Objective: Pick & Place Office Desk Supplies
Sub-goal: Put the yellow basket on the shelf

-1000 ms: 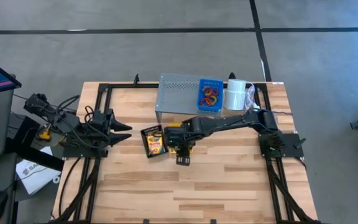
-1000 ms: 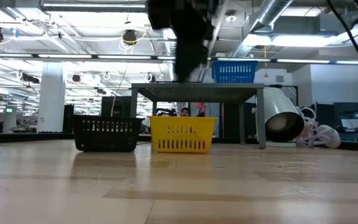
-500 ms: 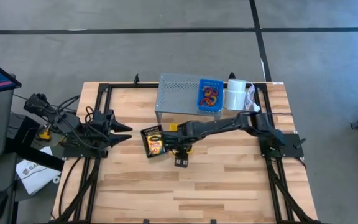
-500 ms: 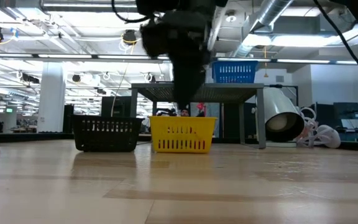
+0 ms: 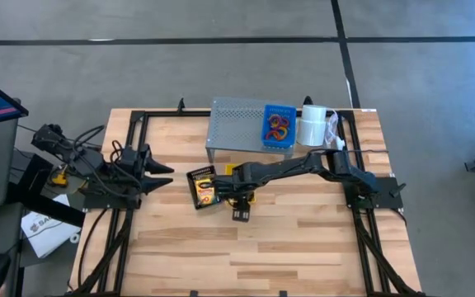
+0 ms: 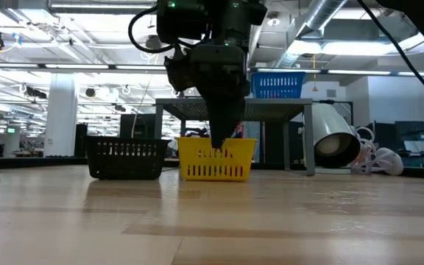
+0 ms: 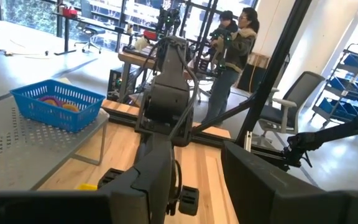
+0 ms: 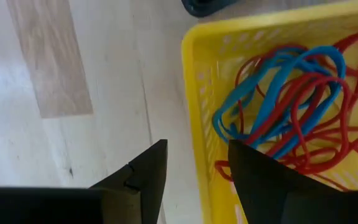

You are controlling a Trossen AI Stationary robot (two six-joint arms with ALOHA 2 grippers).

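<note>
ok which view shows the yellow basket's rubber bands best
The right wrist view: the red and blue rubber bands fill the yellow basket beside the open right pincer. The low view shows only the basket's slatted side; in the high view the arm covers it; the left wrist view misses it.

A grey concrete floor (image 5: 435,99) crossed by dark lines surrounds the pale wooden table (image 5: 303,247), while tall glass windows (image 7: 36,18), office chairs (image 7: 303,102) and ceiling strip lights (image 6: 20,66) fill the room

A light wooden table (image 5: 287,247) carries a grey perforated riser (image 5: 233,124), a white lamp (image 5: 312,125), a yellow basket (image 6: 216,160) and a black basket (image 6: 126,158) side by side, and black arm frames at both ends
</note>
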